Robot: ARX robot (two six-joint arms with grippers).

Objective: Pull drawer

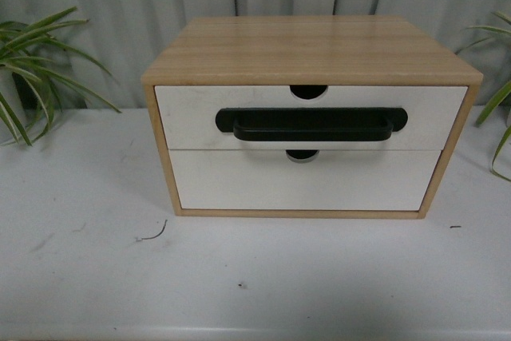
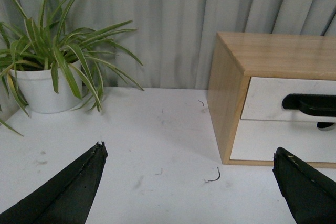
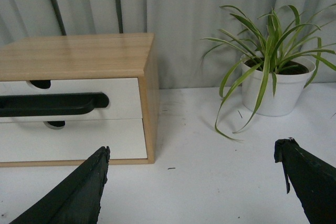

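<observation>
Drawer shut; both tools spread, apart from the cabinet.
The drawer point(image 1: 311, 124) sits flush in the upper slot of the wooden cabinet point(image 1: 311, 49), mid-width toward the surface's point(image 1: 80, 277) far edge. A broad stretch of surface lies between its front and the near edge. The left tool point(image 2: 189, 150) and right tool point(image 3: 193, 147) gape wide above that stretch.

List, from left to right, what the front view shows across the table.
left plant → wooden cabinet, with the drawer in its front → right plant
</observation>
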